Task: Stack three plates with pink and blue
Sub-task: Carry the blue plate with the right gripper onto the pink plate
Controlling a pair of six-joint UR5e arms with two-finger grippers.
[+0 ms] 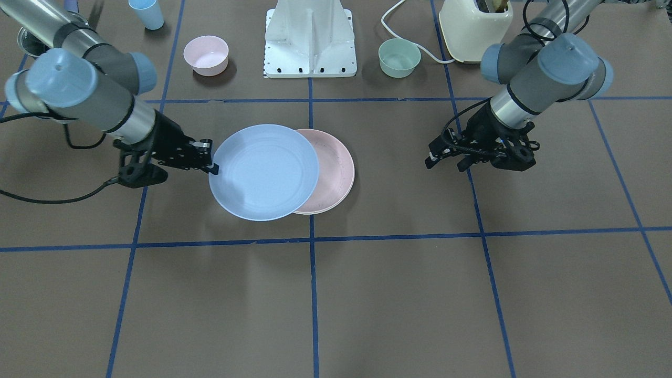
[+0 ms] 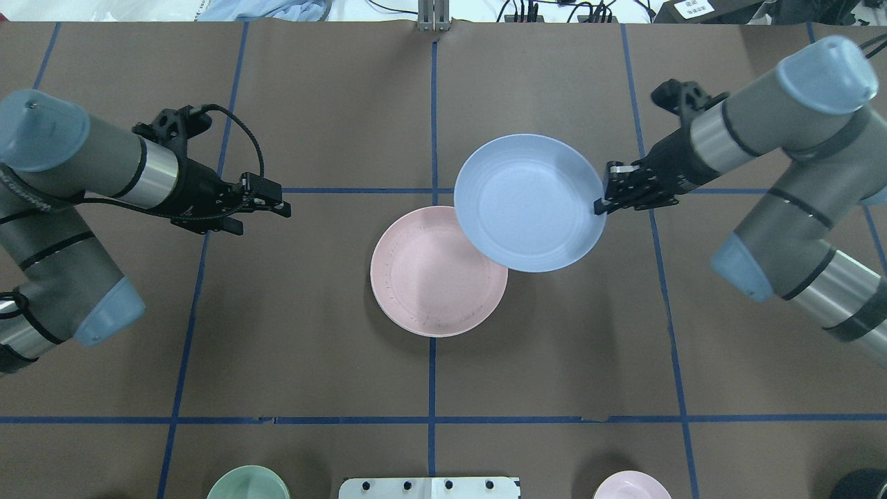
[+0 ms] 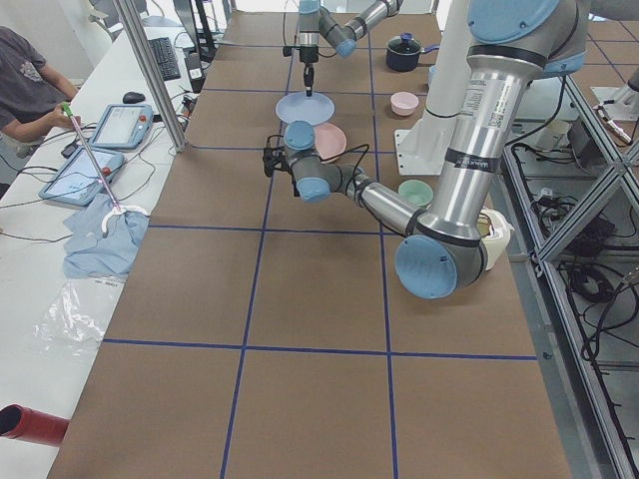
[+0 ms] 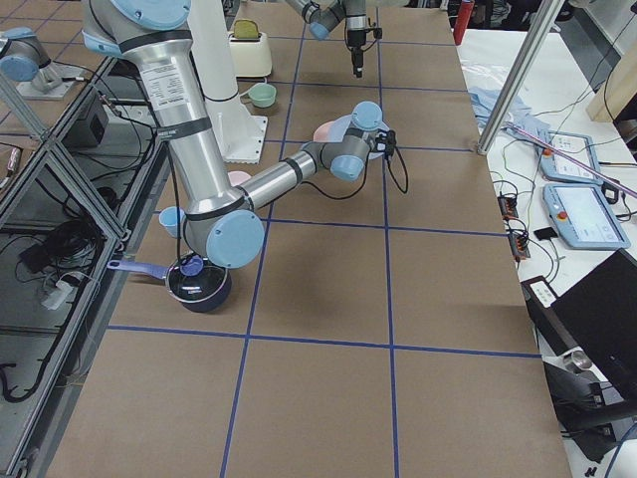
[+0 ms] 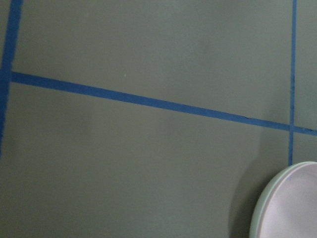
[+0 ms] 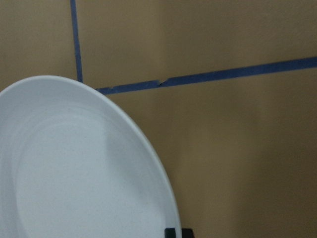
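My right gripper (image 1: pixel 212 167) (image 2: pixel 601 204) is shut on the rim of the light blue plate (image 1: pixel 262 172) (image 2: pixel 530 201) (image 6: pixel 74 173). It holds the plate level above the table, partly overlapping the pink plate (image 1: pixel 336 168) (image 2: pixel 429 277). The pink plate lies flat at the table's middle. A pale cream-green rim (image 5: pixel 257 218) shows under it in the left wrist view, so it rests on the cream-green plate, which is otherwise hidden. My left gripper (image 1: pixel 436 157) (image 2: pixel 277 201) is open and empty, hovering well to the side of the plates.
A small pink bowl (image 1: pixel 206 54), a small green bowl (image 1: pixel 399 58), a light blue cup (image 1: pixel 147 13) and a cream appliance (image 1: pixel 475 26) stand along the robot's side near the white base (image 1: pixel 310 37). A dark pot (image 4: pixel 197 284) sits at the right end.
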